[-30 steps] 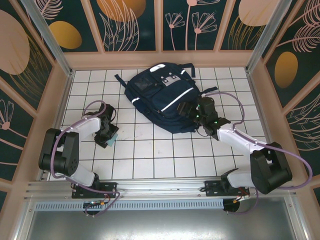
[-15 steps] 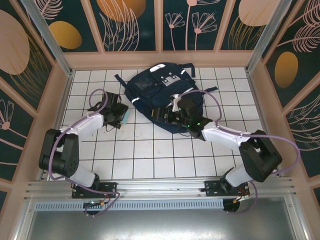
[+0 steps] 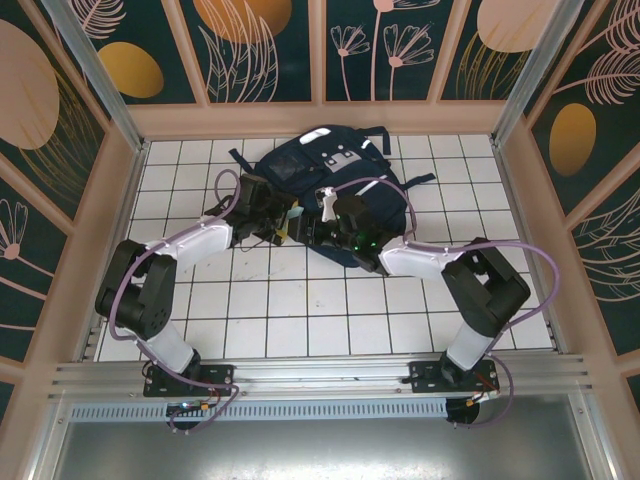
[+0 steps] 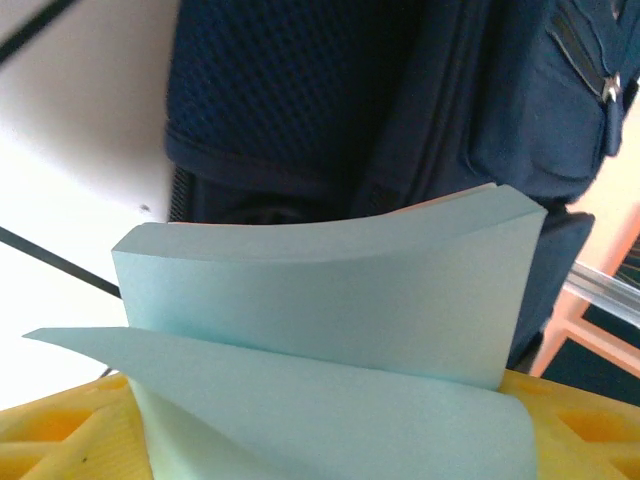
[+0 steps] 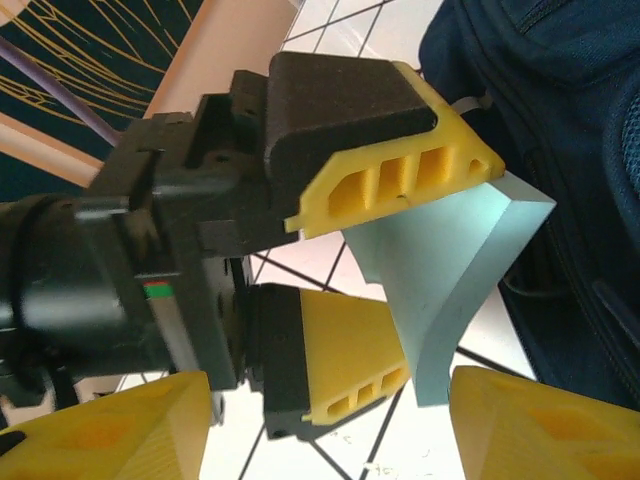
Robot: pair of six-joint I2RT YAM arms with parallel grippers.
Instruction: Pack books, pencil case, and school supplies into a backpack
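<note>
The navy backpack (image 3: pixel 300 168) lies at the back middle of the tiled table. My left gripper (image 3: pixel 282 222) is shut on a pale-teal card pad (image 3: pixel 295 213) just in front of the backpack's near-left edge. In the left wrist view the curved pad (image 4: pixel 330 300) rises in front of the backpack (image 4: pixel 330 90). My right gripper (image 3: pixel 312 230) faces the left one, open. In the right wrist view its yellow fingertips (image 5: pixel 540 420) stand apart below the pad (image 5: pixel 450 270), which the left gripper's fingers (image 5: pixel 400 170) pinch. The books and the pencil case are out of view.
Wooden walls (image 3: pixel 110 200) enclose the white tiled table (image 3: pixel 300 310) on three sides. Both arms reach in over the middle tiles, their purple cables (image 3: pixel 440 245) looping beside them. A backpack strap (image 3: pixel 415 180) trails to the right.
My left gripper carried the teal pad rightward from the left tiles to the backpack's front edge. My right gripper swung left from the backpack's right side to meet it, its jaws narrowing.
</note>
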